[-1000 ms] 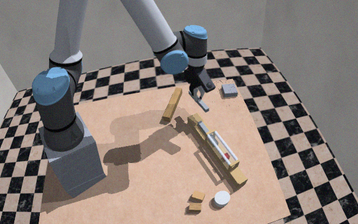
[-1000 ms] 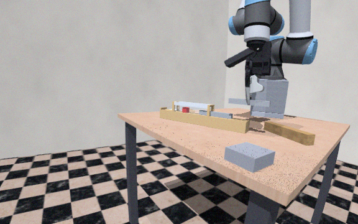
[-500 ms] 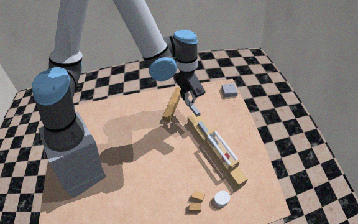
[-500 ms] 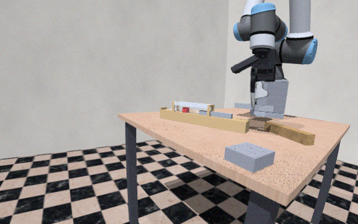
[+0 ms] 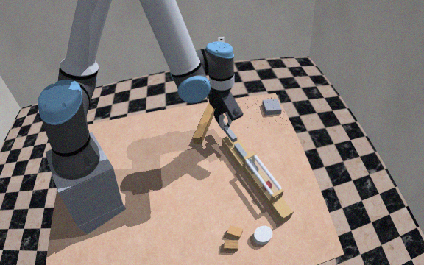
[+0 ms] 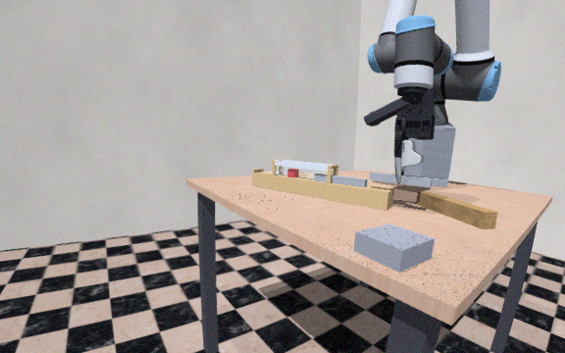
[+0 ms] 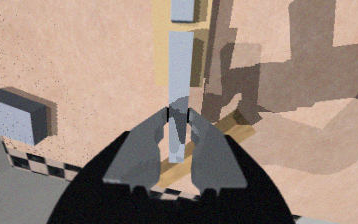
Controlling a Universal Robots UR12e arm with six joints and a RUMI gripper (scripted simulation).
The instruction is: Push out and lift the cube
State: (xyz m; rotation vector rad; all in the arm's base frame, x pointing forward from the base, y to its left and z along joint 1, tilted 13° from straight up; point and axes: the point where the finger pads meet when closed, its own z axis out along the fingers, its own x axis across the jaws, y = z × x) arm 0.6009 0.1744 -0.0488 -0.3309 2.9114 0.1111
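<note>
The channel (image 5: 283,208) (image 6: 312,191) (image 7: 161,50) is yellow wood, with a roof (image 5: 267,171) (image 6: 306,164) of pale bars over its middle. The red cube (image 5: 269,184) (image 6: 292,173) is inside, under the roof, nearer the short-ledge end. A grey bar (image 5: 241,150) (image 6: 349,181) (image 7: 182,10) lies in the channel from the opposite, longer-ledge end, reaching under the roof. My gripper (image 5: 226,126) (image 6: 398,180) (image 7: 178,108) is shut on a second long grey bar (image 5: 231,135) (image 6: 382,177) (image 7: 180,60). It holds that bar above the table, roughly in line with the channel at the longer-ledge end; the exact height gap is unclear.
A wooden beam (image 5: 204,123) (image 6: 459,210) (image 7: 242,131) lies close to the gripper. A grey block (image 5: 271,107) (image 6: 392,247) (image 7: 10,117) sits near the table corner. Two small wooden blocks (image 5: 235,232) (image 5: 230,244) and a white disc (image 5: 263,235) lie near the short-ledge end.
</note>
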